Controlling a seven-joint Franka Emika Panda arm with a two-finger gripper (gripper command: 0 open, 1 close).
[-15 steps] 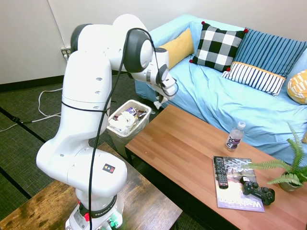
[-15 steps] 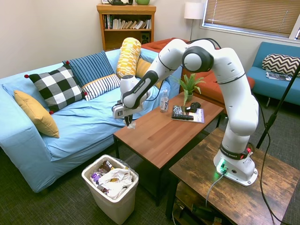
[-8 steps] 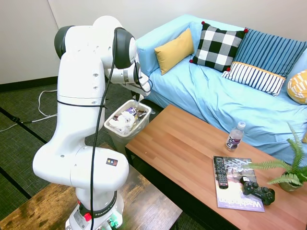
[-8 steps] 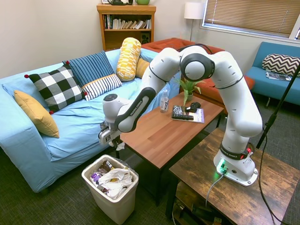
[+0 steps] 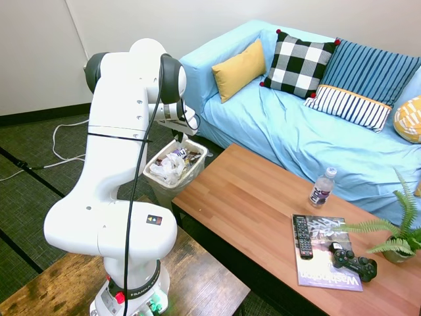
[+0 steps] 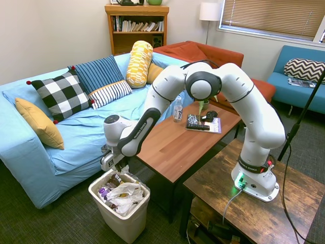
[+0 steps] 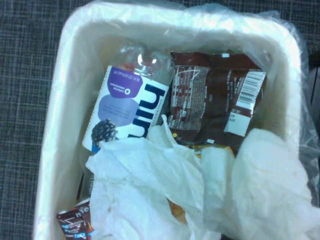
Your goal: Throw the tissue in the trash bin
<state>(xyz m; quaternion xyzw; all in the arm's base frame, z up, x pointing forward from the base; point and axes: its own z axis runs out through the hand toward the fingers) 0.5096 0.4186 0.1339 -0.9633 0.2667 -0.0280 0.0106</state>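
The trash bin (image 5: pixel 160 189) (image 6: pixel 128 222) stands on the carpet between the sofa and the end of the coffee table. Its white rim (image 7: pixel 54 125) fills the wrist view. My gripper (image 6: pixel 116 170) (image 5: pixel 179 135) hangs just above the bin's sofa-side rim, pointing down into it. A soft white wad (image 7: pixel 272 185) shows in the wrist view. The outside views do not show whether this is the tissue in my grasp or paper lying in the bin. Inside the bin lie a flattened bottle (image 7: pixel 125 110), brown wrappers (image 7: pixel 215 97) and a larger crumpled white paper (image 7: pixel 145 192).
The wooden coffee table (image 5: pixel 250 204) (image 6: pixel 172 145) is right beside the bin and carries a water bottle (image 5: pixel 321 187), a remote on a magazine (image 5: pixel 302 237), a game controller (image 5: pixel 352 260) and a fern (image 5: pixel 395 240). The blue sofa (image 6: pixel 76 137) borders the bin's other side.
The arm has swung from over the table's end down toward the floor, off the table edge. The gripper now hangs over the trash bin; earlier it held the small white tissue.
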